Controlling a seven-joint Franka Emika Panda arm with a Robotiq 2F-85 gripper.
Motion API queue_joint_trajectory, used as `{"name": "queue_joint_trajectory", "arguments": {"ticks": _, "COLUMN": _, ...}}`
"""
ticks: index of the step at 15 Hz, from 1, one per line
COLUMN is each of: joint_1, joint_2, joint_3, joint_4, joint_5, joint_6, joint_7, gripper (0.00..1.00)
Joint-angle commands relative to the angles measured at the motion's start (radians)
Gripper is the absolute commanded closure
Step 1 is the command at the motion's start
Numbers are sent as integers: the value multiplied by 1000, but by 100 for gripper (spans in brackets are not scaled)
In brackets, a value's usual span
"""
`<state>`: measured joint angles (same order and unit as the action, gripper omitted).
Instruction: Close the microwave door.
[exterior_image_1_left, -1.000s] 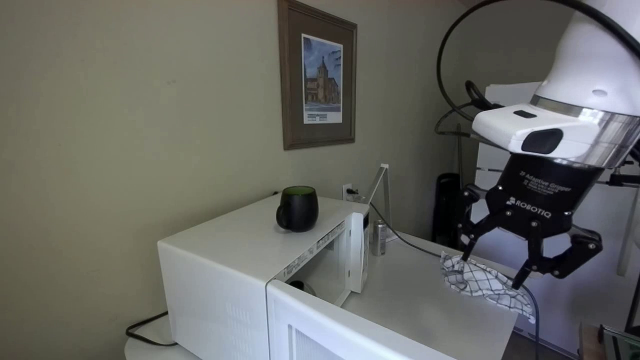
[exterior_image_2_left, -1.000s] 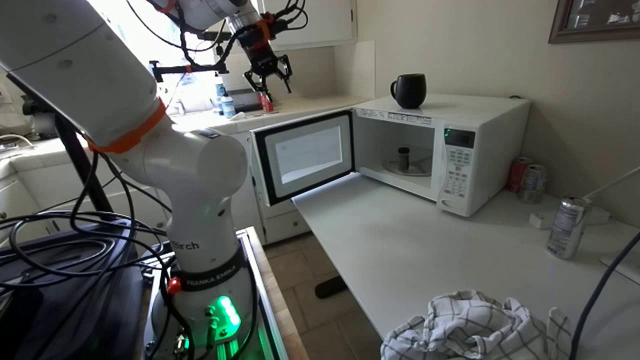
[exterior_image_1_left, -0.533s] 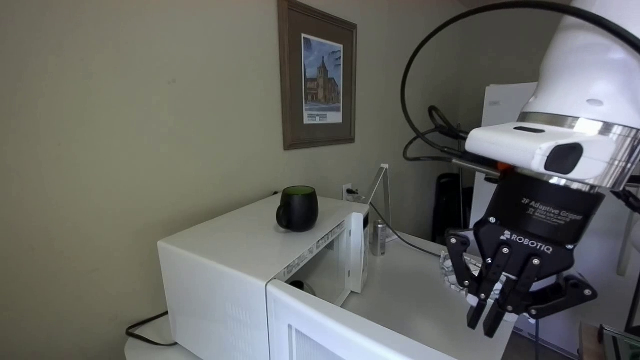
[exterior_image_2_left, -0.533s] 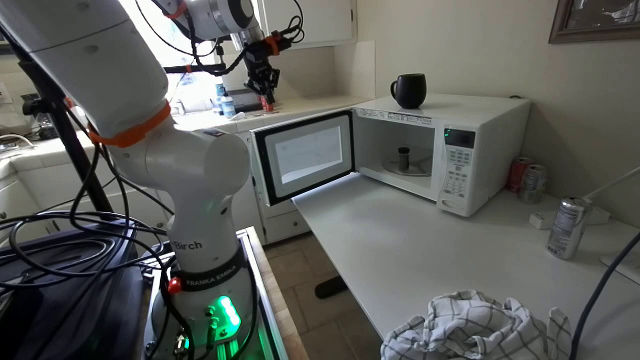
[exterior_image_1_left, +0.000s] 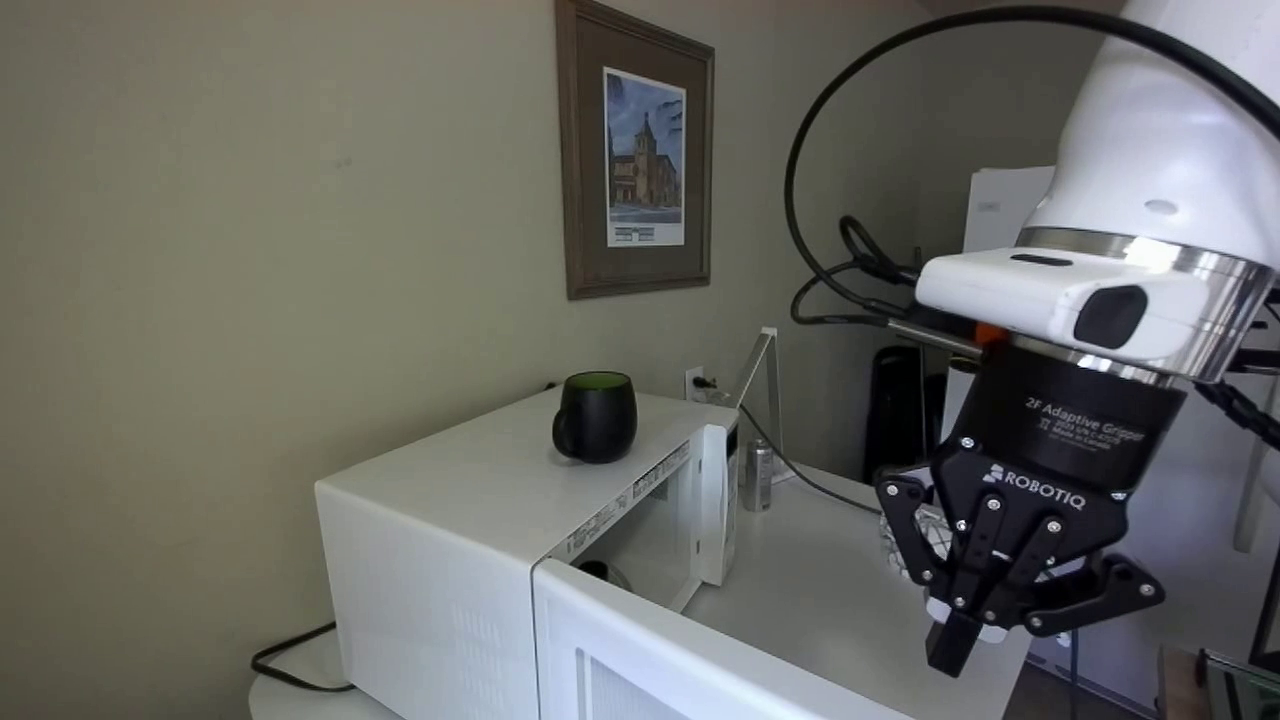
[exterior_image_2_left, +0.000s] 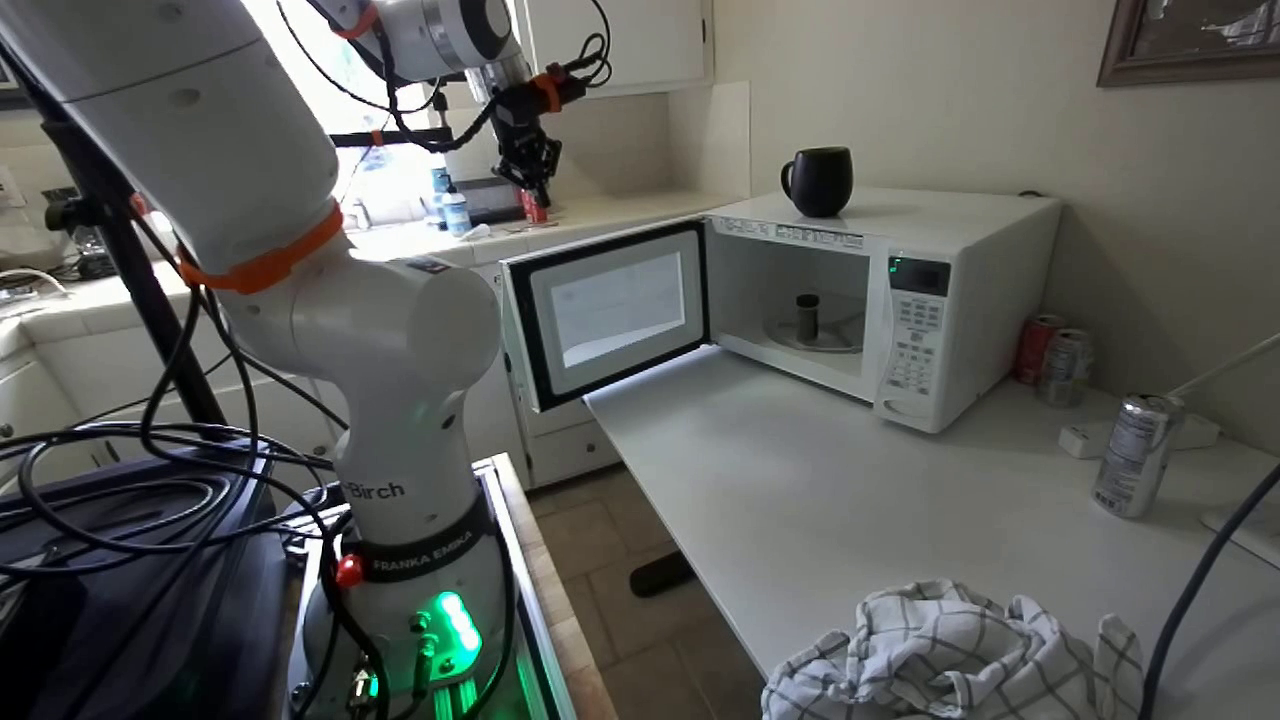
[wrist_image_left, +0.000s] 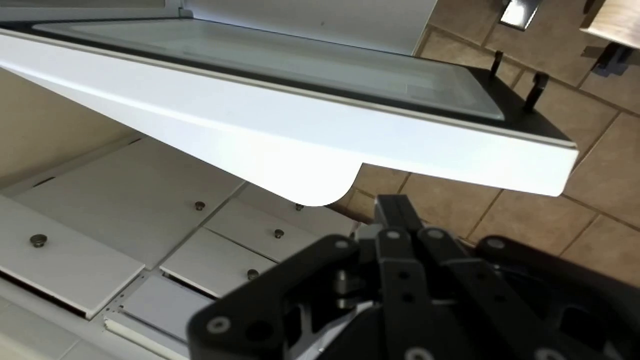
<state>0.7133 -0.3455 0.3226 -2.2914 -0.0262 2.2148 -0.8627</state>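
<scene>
The white microwave stands on the white table with its door swung wide and its cavity exposed. In the wrist view the door stretches across the upper part, its top edge bright white and its glass window on the far side. My gripper is shut with nothing between its fingers, and the fingertips touch each other. It hangs on the outer side of the door, near the free end. In the wrist view the gripper shows just below the door's edge; a gap seems to separate them.
A black mug sits on top of the microwave. A checkered cloth lies on the table, and a silver can stands farther right. Kitchen drawers and a tiled floor lie below my gripper.
My gripper has gone from open to shut. It has come lower and slightly toward the microwave. The door has stayed where it was.
</scene>
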Motion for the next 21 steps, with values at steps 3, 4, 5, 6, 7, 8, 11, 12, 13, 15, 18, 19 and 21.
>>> {"name": "queue_joint_trajectory", "arguments": {"ticks": 3, "joint_1": 7, "joint_2": 86, "joint_3": -40, "joint_4": 26, "joint_5": 124, "joint_6": -5, "joint_7": -126, "gripper": 100}}
{"name": "queue_joint_trajectory", "arguments": {"ticks": 4, "joint_1": 6, "joint_2": 96, "joint_3": -42, "joint_4": 23, "joint_5": 140, "joint_6": 9, "joint_7": -163, "gripper": 100}}
{"name": "queue_joint_trajectory", "arguments": {"ticks": 5, "joint_1": 5, "joint_2": 107, "joint_3": -45, "joint_4": 24, "joint_5": 159, "joint_6": 6, "joint_7": -203, "gripper": 100}}
{"name": "queue_joint_trajectory", "arguments": {"ticks": 6, "joint_1": 0, "joint_2": 126, "joint_3": -48, "joint_4": 32, "joint_5": 180, "joint_6": 2, "joint_7": -236, "gripper": 100}}
{"name": "queue_joint_trajectory", "arguments": {"ticks": 7, "joint_1": -7, "joint_2": 141, "joint_3": -47, "joint_4": 38, "joint_5": 194, "joint_6": -2, "joint_7": -256, "gripper": 100}}
{"name": "queue_joint_trajectory", "arguments": {"ticks": 8, "joint_1": -12, "joint_2": 154, "joint_3": -44, "joint_4": 42, "joint_5": 203, "joint_6": -3, "joint_7": -284, "gripper": 100}}
{"name": "queue_joint_trajectory", "arguments": {"ticks": 11, "joint_1": -28, "joint_2": 183, "joint_3": -35, "joint_4": 51, "joint_5": 228, "joint_6": -3, "joint_7": -362, "gripper": 100}}
{"name": "queue_joint_trajectory", "arguments": {"ticks": 12, "joint_1": -33, "joint_2": 191, "joint_3": -34, "joint_4": 56, "joint_5": 240, "joint_6": -6, "joint_7": -381, "gripper": 100}}
{"name": "queue_joint_trajectory", "arguments": {"ticks": 13, "joint_1": -39, "joint_2": 197, "joint_3": -33, "joint_4": 59, "joint_5": 252, "joint_6": -8, "joint_7": -399, "gripper": 100}}
{"name": "queue_joint_trajectory", "arguments": {"ticks": 15, "joint_1": -52, "joint_2": 207, "joint_3": -29, "joint_4": 65, "joint_5": 271, "joint_6": -18, "joint_7": -428, "gripper": 100}}
{"name": "queue_joint_trajectory", "arguments": {"ticks": 18, "joint_1": -72, "joint_2": 212, "joint_3": -24, "joint_4": 66, "joint_5": 287, "joint_6": -25, "joint_7": -441, "gripper": 100}}
{"name": "queue_joint_trajectory", "arguments": {"ticks": 19, "joint_1": -79, "joint_2": 211, "joint_3": -22, "joint_4": 64, "joint_5": 289, "joint_6": -25, "joint_7": -438, "gripper": 100}}
{"name": "queue_joint_trajectory", "arguments": {"ticks": 21, "joint_1": -95, "joint_2": 203, "joint_3": -21, "joint_4": 54, "joint_5": 290, "joint_6": -24, "joint_7": -427, "gripper": 100}}
